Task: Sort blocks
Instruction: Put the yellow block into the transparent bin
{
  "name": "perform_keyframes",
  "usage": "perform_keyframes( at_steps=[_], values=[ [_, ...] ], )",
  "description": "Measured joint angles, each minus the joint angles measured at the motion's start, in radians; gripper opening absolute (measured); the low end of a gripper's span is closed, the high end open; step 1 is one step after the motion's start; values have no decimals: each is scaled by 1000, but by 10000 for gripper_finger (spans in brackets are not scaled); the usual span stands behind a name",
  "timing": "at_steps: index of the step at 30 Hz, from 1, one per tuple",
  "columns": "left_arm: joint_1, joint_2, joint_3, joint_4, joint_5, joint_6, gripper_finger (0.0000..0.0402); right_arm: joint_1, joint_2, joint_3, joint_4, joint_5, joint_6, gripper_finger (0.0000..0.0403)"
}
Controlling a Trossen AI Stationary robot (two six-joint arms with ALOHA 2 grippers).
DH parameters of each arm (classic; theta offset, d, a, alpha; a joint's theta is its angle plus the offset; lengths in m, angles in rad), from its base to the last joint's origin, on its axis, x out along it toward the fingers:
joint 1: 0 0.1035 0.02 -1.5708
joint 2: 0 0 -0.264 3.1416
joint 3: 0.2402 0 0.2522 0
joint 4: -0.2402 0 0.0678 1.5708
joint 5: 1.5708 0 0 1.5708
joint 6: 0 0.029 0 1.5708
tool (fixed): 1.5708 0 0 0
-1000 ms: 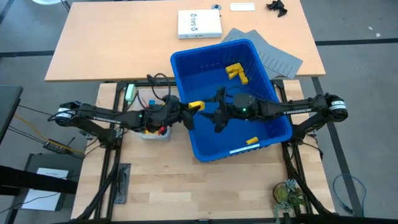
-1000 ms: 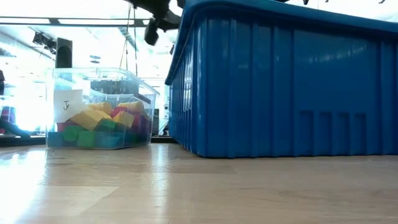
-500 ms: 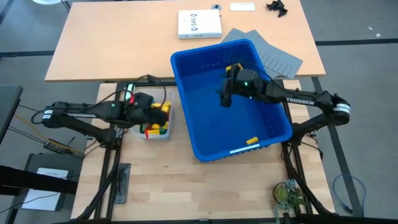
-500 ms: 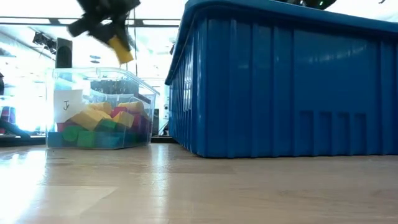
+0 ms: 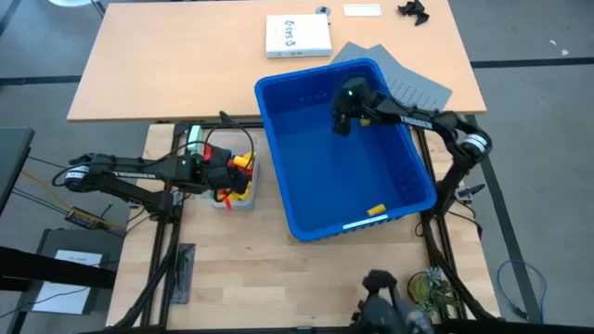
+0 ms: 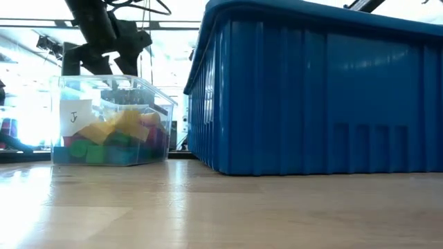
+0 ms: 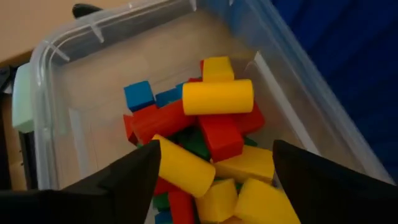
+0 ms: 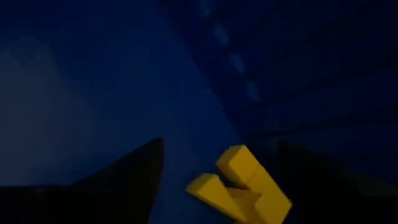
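Jaws apart on both, left gripper (image 7: 214, 171) above small clear plastic tub (image 7: 59, 93) of coloured toy blocks (image 7: 217, 97), right gripper (image 8: 217, 163) over yellow blocks (image 8: 242, 183) inside large blue plastic bin (image 5: 278, 186).

The large bin (image 5: 316, 199) is seen as solid blue. Yellow blocks (image 8: 239, 185) lie on its blue floor; a further yellow block (image 5: 375, 211) is noted near one wall. The small tub (image 7: 56, 81) is clear, with a white label. Its blocks (image 7: 205, 134) are recorded as red, yellow, blue and green. The table (image 6: 208, 214) is pale wood grain.
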Motion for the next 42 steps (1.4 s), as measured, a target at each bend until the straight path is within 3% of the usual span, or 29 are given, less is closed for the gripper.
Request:
perform_keyframes(
  at_steps=[5,9,17,24,27,39,42],
  values=[
    [0,0,0,46,-2,49,331,-77,103,33,-104,-52,-309,304],
    [0,0,0,88,-14,79,330,-118,151,37,-73,-57,-478,294],
    [0,0,0,131,-69,153,328,-174,239,40,-27,-120,-496,292],
    [0,0,0,149,-73,159,328,-180,238,42,-51,-133,-492,283],
    [0,0,0,160,-75,164,328,-180,239,54,-98,-124,-469,255],
    [-2,0,0,290,-74,258,328,-159,230,51,-166,-104,-443,74],
    [-9,0,4,321,-73,283,328,-127,197,44,-195,-98,-442,73]
  ],
)
